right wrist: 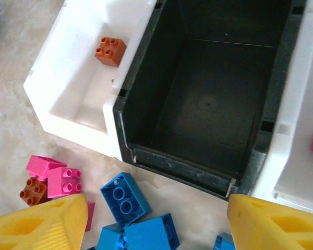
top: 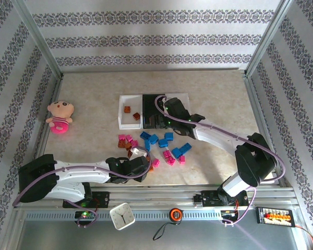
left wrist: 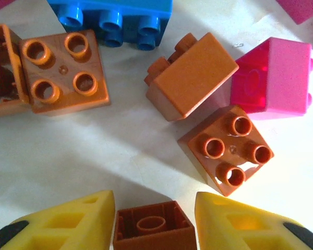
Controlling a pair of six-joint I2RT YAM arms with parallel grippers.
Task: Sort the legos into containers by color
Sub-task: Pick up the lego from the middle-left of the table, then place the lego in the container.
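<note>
left tool (left wrist: 154,198): part open around a brown lego (left wrist: 151,229), bottom centre
right tool (right wrist: 156,203): wide apart, just hanging over the black container (right wrist: 208,114)

- A pink plush doll (top: 60,117) lies near the left edge of the beige counter (top: 94,91).
- A white clock (top: 122,216) and an orange tape measure (top: 176,213) sit on the front ledge.

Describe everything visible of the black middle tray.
The black tray is a rectangular bin of matte plastic with straight walls and a flat floor. It stands upright on the table, no brick inside where visible, pressed against a white tray on each side. Some blue bricks lie before its near wall, apart.
</note>
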